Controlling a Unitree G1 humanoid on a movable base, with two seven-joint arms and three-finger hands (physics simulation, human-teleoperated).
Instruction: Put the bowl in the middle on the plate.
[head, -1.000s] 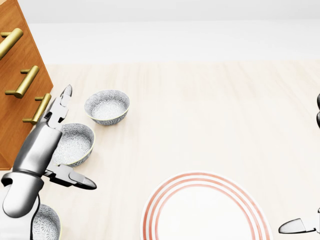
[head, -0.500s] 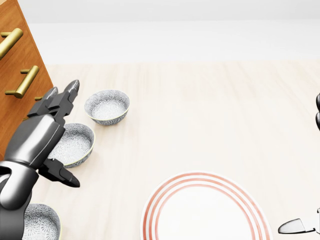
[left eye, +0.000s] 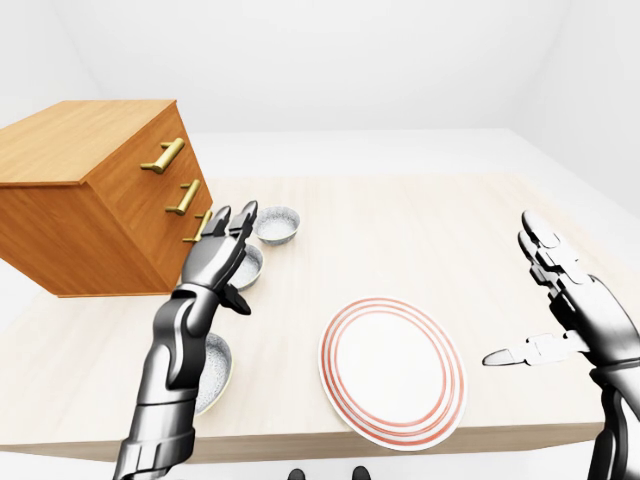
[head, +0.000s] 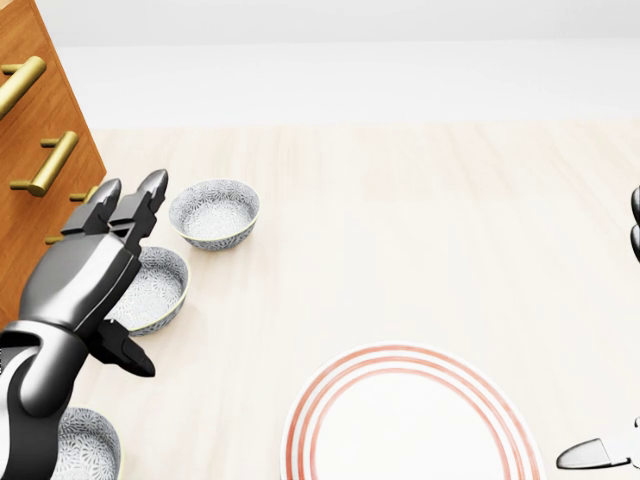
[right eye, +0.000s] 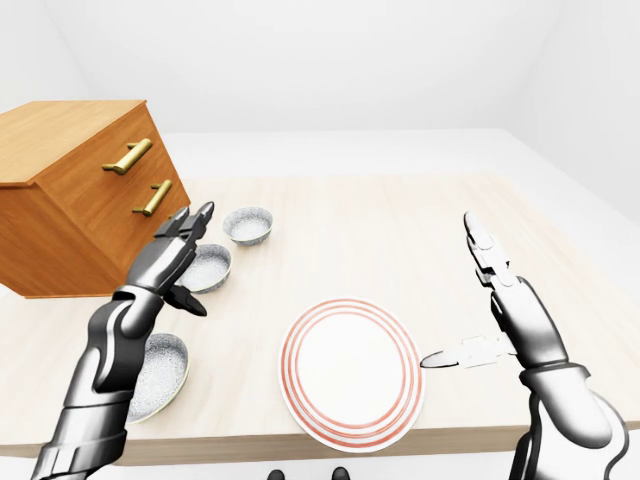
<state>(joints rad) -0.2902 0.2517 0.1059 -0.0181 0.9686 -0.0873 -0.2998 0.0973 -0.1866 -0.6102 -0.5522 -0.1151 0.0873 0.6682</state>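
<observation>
Currently, note the left hand (head: 85, 272) spread wide, fingers straight and pointing to 1 o'clock in the head view, thumb splayed toward 4 o'clock. Find it overlapping the 9 o'clock side of the middle bowl (head: 160, 290); cannot tell whether touching. Locate that bowl upright on the table (head: 430, 220), at 10 o'clock from the plate (head: 412, 430) and well apart from it. Read the row of three patterned bowls beside the wooden cabinet (left eye: 90, 200): far bowl (head: 214, 213) at 1 o'clock from the middle one, just beside it; near bowl (head: 95, 450) at 7 o'clock, partly hidden by the left forearm. Note red rings round the plate rim. See the right hand (right eye: 515, 318) at 3 o'clock of the plate in the right-eye view, held up, opened wide, fingers pointing to 12 o'clock, thumb toward 9 o'clock.
</observation>
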